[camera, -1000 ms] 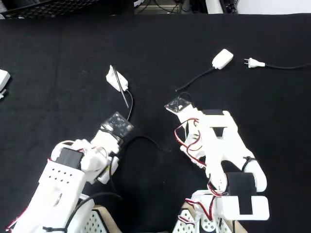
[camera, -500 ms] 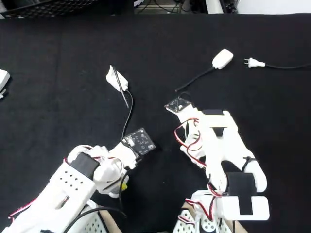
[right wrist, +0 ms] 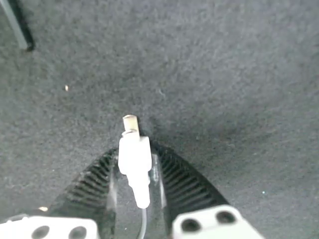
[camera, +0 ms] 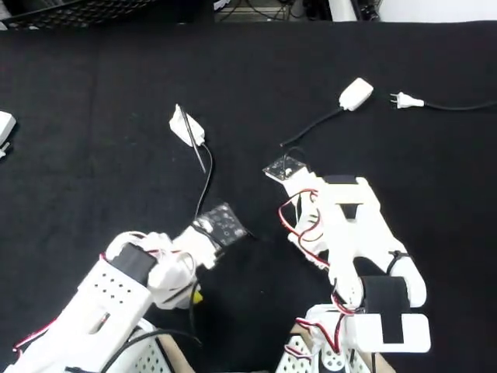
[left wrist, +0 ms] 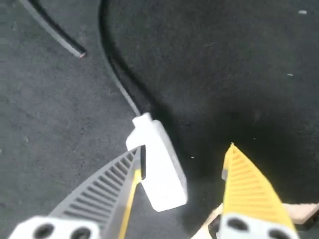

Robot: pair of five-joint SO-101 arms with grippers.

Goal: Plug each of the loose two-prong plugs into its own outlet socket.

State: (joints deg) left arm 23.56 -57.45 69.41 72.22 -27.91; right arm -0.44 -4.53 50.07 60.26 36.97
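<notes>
Nearest, the left tool (left wrist: 184, 149) stands wide over the black counter (left wrist: 259, 59). A white socket (left wrist: 159, 172) on a black cable (left wrist: 117, 74) lies between its fingers, touching the grey one and apart from the yellow one. The right tool (right wrist: 133, 152) is closed on a white plug (right wrist: 134, 162), with its metal prong pointing away from the wrist. Farther off, a second socket (camera: 356, 94) lies just beside a loose plug (camera: 405, 100), not joined. Another white piece (camera: 187, 127) lies on the left arm's side.
</notes>
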